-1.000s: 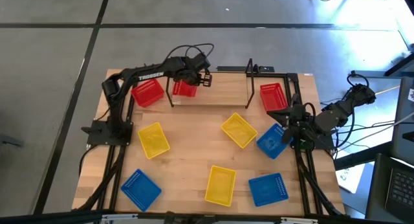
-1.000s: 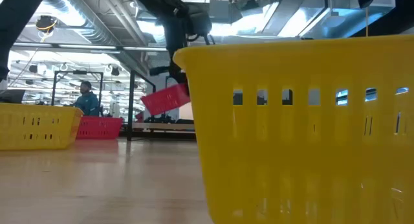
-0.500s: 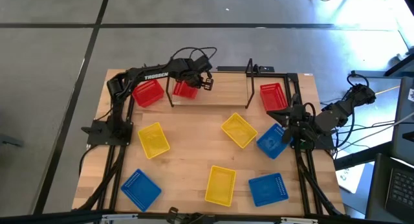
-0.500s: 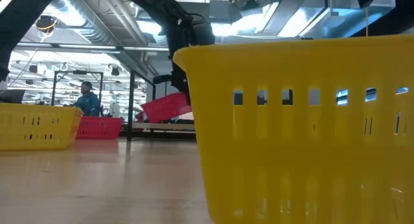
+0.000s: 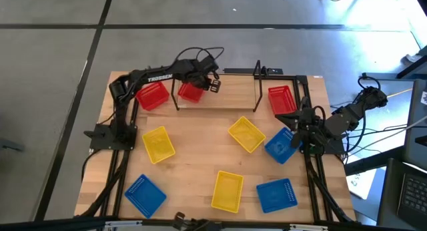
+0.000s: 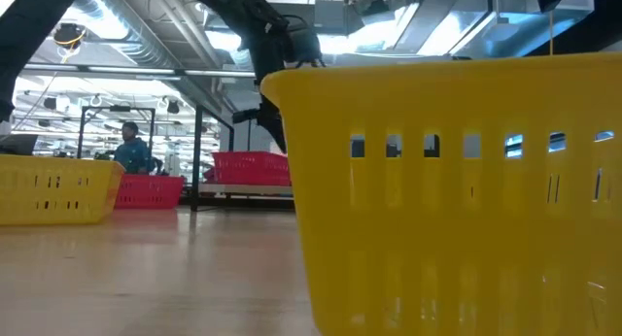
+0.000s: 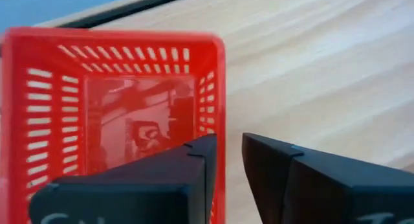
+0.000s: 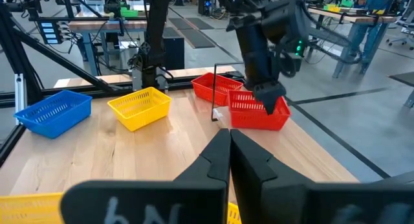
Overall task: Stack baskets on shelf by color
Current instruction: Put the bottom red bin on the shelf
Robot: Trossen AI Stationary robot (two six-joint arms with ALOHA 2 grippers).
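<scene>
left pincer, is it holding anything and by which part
The left pincer holds nothing; it is open around a red basket's side wall, one finger inside and one outside.

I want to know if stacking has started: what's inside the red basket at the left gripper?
The red basket at the left gripper shows only its slatted walls and glossy bottom; the near part is hidden by the fingers.

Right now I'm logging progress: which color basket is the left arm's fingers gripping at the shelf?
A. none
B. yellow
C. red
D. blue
A: the left gripper has its fingers open astride the wall of a red basket resting on the shelf.
</scene>
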